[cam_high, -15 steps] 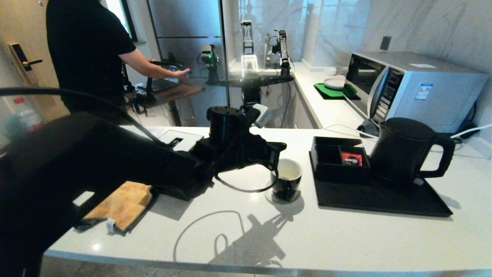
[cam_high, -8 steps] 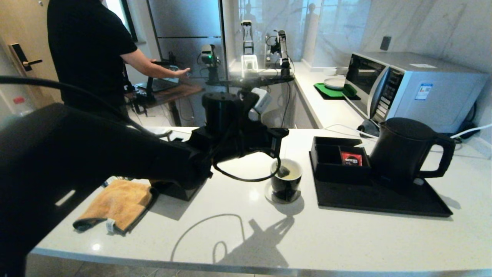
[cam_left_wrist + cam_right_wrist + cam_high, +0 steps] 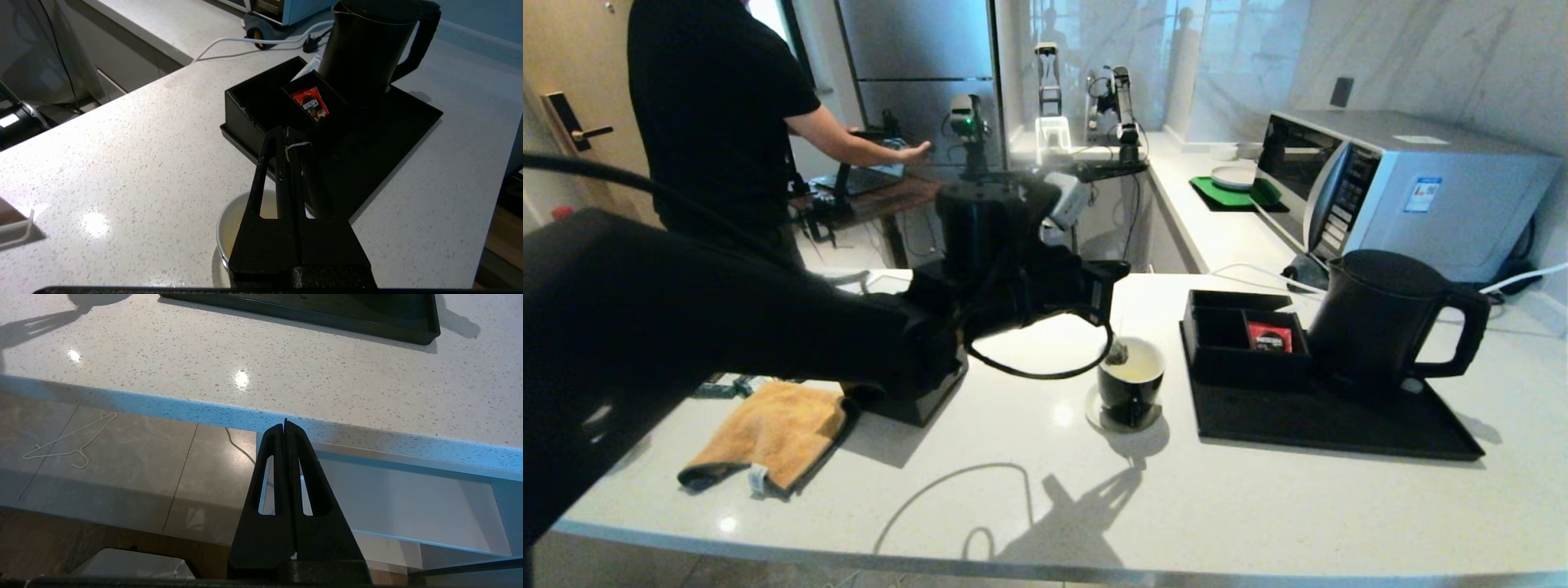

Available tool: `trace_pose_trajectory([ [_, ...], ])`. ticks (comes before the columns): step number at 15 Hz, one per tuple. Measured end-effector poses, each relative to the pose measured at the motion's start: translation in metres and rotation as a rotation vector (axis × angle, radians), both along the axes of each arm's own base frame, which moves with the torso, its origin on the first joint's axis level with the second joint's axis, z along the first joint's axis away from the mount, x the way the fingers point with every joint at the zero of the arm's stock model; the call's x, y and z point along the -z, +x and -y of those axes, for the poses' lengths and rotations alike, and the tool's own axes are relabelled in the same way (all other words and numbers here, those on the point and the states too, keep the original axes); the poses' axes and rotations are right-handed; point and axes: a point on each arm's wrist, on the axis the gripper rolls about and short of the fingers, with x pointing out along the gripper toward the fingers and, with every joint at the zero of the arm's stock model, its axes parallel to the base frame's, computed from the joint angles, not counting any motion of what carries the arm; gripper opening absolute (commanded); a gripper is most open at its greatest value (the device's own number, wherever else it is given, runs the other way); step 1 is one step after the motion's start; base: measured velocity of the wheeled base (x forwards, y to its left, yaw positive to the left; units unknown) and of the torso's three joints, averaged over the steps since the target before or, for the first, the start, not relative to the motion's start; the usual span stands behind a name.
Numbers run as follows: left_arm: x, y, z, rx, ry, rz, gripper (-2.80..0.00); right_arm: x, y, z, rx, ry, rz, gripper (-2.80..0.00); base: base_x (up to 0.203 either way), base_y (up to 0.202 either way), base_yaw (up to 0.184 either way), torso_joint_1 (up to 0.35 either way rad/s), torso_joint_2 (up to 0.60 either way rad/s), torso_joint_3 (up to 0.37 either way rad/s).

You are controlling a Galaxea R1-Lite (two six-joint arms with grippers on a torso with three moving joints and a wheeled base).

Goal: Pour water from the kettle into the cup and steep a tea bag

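Note:
The black cup (image 3: 1131, 396) stands on the white counter, left of the tray, with pale yellowish water (image 3: 1139, 373) in its white inside. My left gripper (image 3: 1108, 296) hangs above the cup's left rim, shut on the tea bag's white string (image 3: 296, 145). The small greyish tea bag (image 3: 1116, 353) dangles just over that rim. In the left wrist view the cup (image 3: 232, 222) lies under the shut left gripper (image 3: 285, 136). The black kettle (image 3: 1380, 322) stands on the black tray (image 3: 1339, 429), also the kettle (image 3: 365, 49). My right gripper (image 3: 285, 425) is shut and empty, parked above the counter's front edge.
A black compartment box with a red sachet (image 3: 1269, 336) sits on the tray beside the kettle. An orange cloth (image 3: 768, 433) lies front left, a black box (image 3: 919, 400) under my left arm. A microwave (image 3: 1405, 188) stands behind; a person stands far back left.
My left arm has risen, drawing the tea bag up out of the cup until it hangs at the rim. The right arm has not moved.

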Motion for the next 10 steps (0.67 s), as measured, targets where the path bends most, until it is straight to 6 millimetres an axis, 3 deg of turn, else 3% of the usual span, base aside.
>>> trace_pose_trajectory([
  [10, -0.006, -0.009, -0.032, -0.09, 0.014, -0.012, -2.8, 0.0, 0.0, 0.0, 0.0, 0.0, 0.0, -2.8, 0.0, 0.0, 0.0, 0.0, 0.0, 0.0],
])
